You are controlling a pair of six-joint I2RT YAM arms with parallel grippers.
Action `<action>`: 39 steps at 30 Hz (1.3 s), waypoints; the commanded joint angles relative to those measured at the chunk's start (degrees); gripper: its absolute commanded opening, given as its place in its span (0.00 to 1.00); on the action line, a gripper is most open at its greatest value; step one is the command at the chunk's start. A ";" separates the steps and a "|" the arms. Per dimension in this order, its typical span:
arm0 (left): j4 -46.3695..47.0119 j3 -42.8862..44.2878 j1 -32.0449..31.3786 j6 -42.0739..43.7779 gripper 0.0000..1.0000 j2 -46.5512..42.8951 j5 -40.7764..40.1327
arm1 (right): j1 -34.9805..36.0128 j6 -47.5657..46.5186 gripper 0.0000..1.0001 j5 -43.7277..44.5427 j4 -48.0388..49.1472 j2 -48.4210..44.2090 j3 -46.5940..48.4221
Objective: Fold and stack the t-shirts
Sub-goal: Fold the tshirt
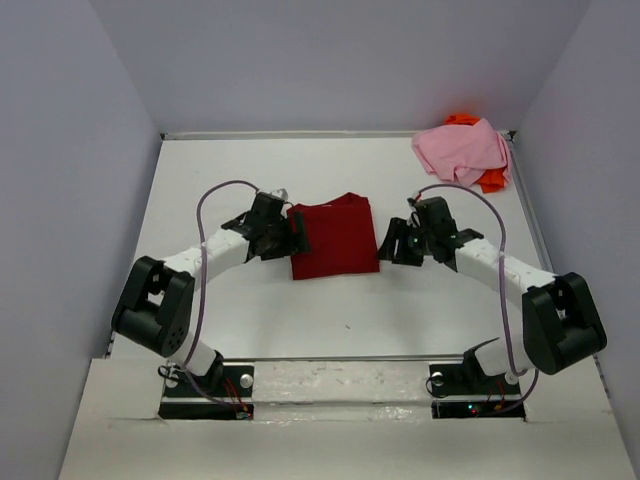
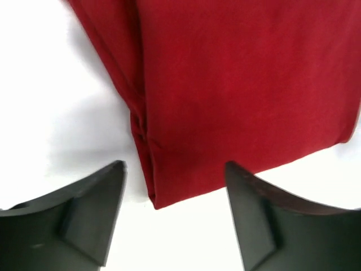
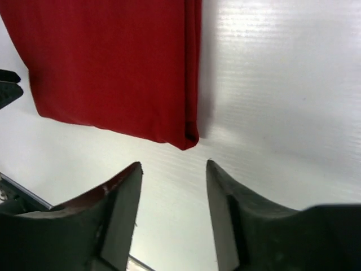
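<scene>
The dark red t-shirt (image 1: 334,237) lies folded into a rectangle in the middle of the table. My left gripper (image 1: 297,232) is open and empty at its left edge. In the left wrist view the shirt's folded corner (image 2: 169,186) lies just ahead of the gap between the fingers. My right gripper (image 1: 388,243) is open and empty at the shirt's right edge. In the right wrist view the shirt's corner (image 3: 189,135) lies just ahead of its fingers. The light pink t-shirt (image 1: 460,150) lies crumpled at the back right on top of the bright orange t-shirt (image 1: 490,180).
The white table (image 1: 200,180) is enclosed by grey walls on the left, back and right. The pink and orange heap sits against the back right corner. The arm bases stand at the near edge.
</scene>
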 commanded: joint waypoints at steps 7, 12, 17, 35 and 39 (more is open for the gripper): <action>-14.09 28.34 8.21 10.70 0.91 4.79 -4.64 | 0.00 -13.63 0.79 10.24 -12.70 5.07 31.61; -15.33 33.81 8.31 9.22 0.90 10.07 -6.83 | -0.53 -15.39 0.80 12.71 -13.14 12.55 40.43; -8.76 30.74 7.87 8.42 0.85 12.09 -2.19 | -0.53 -16.80 0.78 11.66 -12.62 20.29 42.90; -2.32 27.22 5.06 8.33 0.65 18.51 0.98 | -3.96 -16.01 0.67 4.27 -6.29 34.79 46.67; -1.71 27.65 4.97 7.89 0.60 19.82 0.72 | -3.96 -16.36 0.62 3.74 -6.02 37.60 48.78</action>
